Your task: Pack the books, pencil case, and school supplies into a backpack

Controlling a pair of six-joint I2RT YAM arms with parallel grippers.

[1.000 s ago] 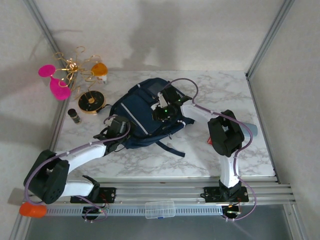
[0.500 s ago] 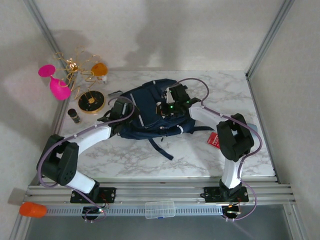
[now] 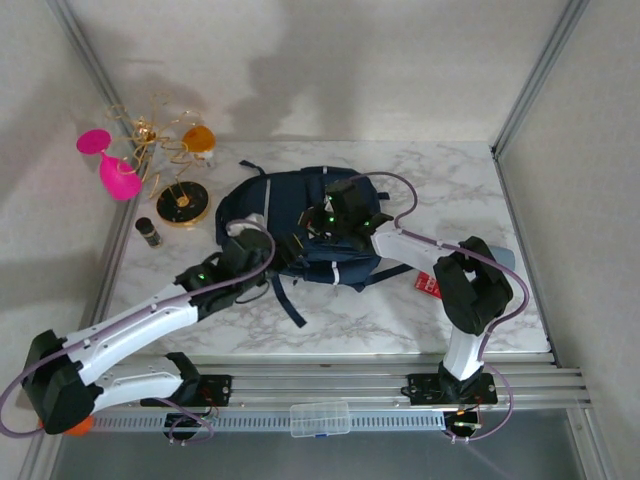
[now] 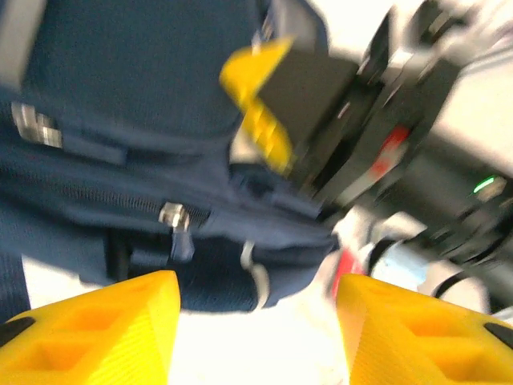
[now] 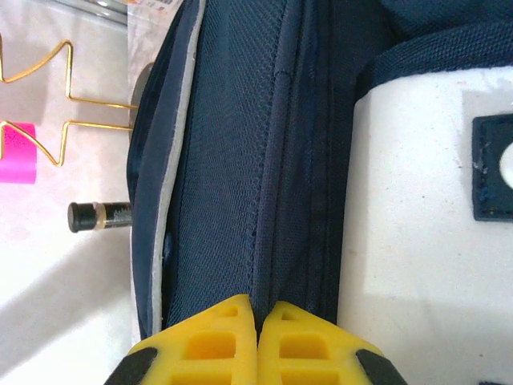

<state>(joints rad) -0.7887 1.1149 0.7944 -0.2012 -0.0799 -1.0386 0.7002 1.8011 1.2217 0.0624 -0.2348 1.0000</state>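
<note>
So, one backpack point(image 3: 290, 205) lies flat mid-table point(image 3: 480, 190), of navy woven fabric with a pale stripe, a white patch point(image 5: 409, 241) and a metal zip pull point(image 4: 171, 215). What is inside it is hidden. One flat red packet point(image 3: 428, 283) lies on the marble just right of the backpack, beside the right arm. One pale grey-blue pencil case point(image 3: 503, 258) peeks out behind that arm's elbow. Of the two grippers, the left gripper point(image 4: 256, 281) hovers at the backpack's near edge, its ribbed yellow fingers spread apart on nothing. The right gripper point(image 5: 258, 309) is closed, tips together against a seam in the mesh; whether fabric is pinched I cannot tell. One small dark bottle point(image 3: 150, 232) stands left of the backpack.
</note>
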